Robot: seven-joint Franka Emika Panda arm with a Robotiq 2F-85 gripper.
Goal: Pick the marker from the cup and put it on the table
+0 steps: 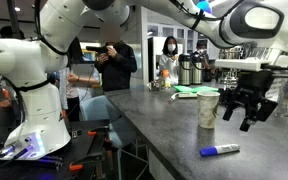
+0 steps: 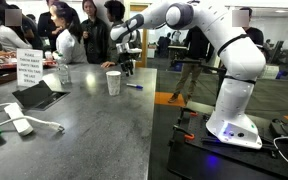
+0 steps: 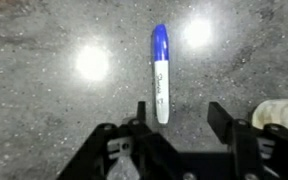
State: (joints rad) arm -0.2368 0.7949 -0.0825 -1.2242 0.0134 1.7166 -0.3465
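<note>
The blue marker [image 1: 220, 151] with a whitish band lies flat on the dark grey table [image 1: 164, 135], apart from the cup. The cream paper cup [image 1: 208, 107] stands upright behind it. My gripper [image 1: 236, 120] hangs above the table beside the cup, open and empty. In an exterior view the marker [image 2: 133, 85] lies next to the cup [image 2: 114, 83], below the gripper [image 2: 127, 68]. In the wrist view the marker [image 3: 160, 70] lies on the table [image 3: 44, 110] just ahead of the open fingers [image 3: 179, 112]. The cup's edge [image 3: 279, 112] shows at the right.
A clear bottle [image 1: 286, 100] stands beyond the gripper. Green items [image 1: 187, 93] and thermos jugs [image 1: 189, 68] sit at the far end, with people behind. A sign [image 2: 30, 68], an open hatch and a white cable block [image 2: 19, 125] are on the counter.
</note>
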